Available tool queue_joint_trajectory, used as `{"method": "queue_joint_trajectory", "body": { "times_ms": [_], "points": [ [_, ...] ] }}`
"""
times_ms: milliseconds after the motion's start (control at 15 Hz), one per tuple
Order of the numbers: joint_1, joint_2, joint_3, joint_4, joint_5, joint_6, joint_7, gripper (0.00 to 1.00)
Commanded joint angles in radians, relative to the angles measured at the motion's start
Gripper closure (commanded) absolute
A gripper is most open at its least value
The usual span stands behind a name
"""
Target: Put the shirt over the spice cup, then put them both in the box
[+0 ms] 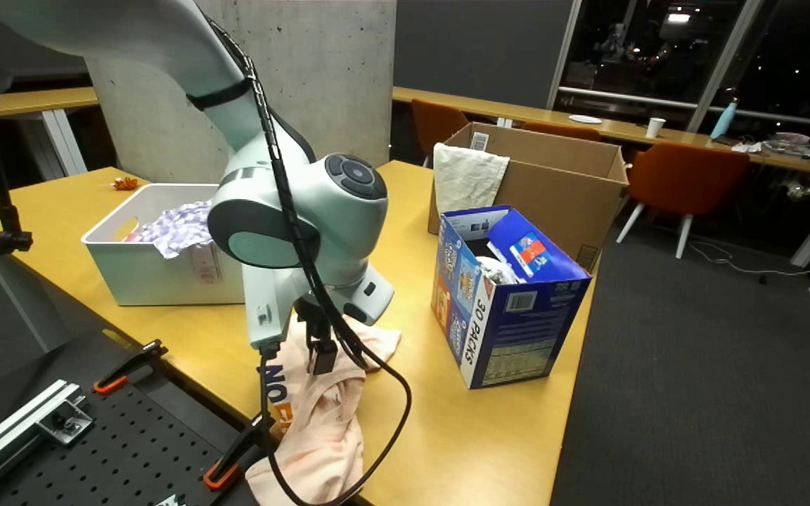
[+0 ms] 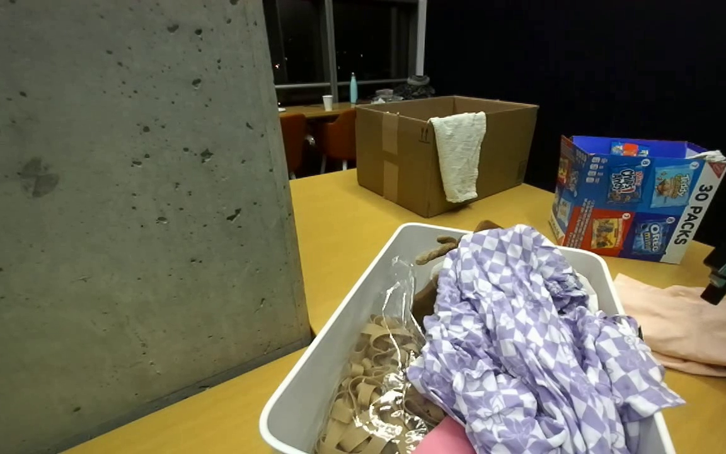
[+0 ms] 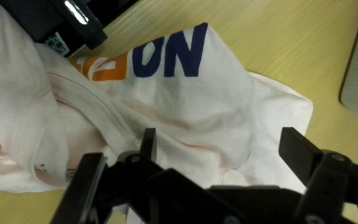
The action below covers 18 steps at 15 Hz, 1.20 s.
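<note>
- The pale-pink shirt (image 1: 328, 422) is lying at the table's (image 1: 440, 436) edge beside a clamp (image 1: 242, 447), its long axis slanting inward.
- Navy letters (image 3: 186, 62) are facing up, reading toward that edge (orange print (image 3: 117, 76) is following).
- Wrinkled cloth is bunching there.
- The gripper (image 3: 219, 140) is standing released, fingers (image 3: 300, 155) wide apart over it.
</note>
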Motion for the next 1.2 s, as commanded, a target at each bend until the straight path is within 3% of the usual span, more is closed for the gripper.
{"method": "queue_joint_trajectory", "body": {
  "times_ms": [0,533,600,733,800,867,1133],
  "points": [
    [-0.016,0.079,0.054,0.087,0.0,-0.001,0.03,0.0],
    [-0.021,0.166,0.1,0.141,-0.005,-0.002,0.077,0.0],
    [-0.02,0.175,0.103,0.15,-0.008,-0.006,0.08,0.04],
    [-0.016,0.18,0.104,0.155,-0.013,-0.009,0.093,0.29],
    [-0.015,0.18,0.106,0.153,-0.015,-0.01,0.098,0.29],
    [-0.009,0.169,0.1,0.137,-0.027,-0.013,0.114,0.09],
    [0.007,0.108,0.072,0.066,-0.063,-0.011,0.191,0.0]
  ]
}}
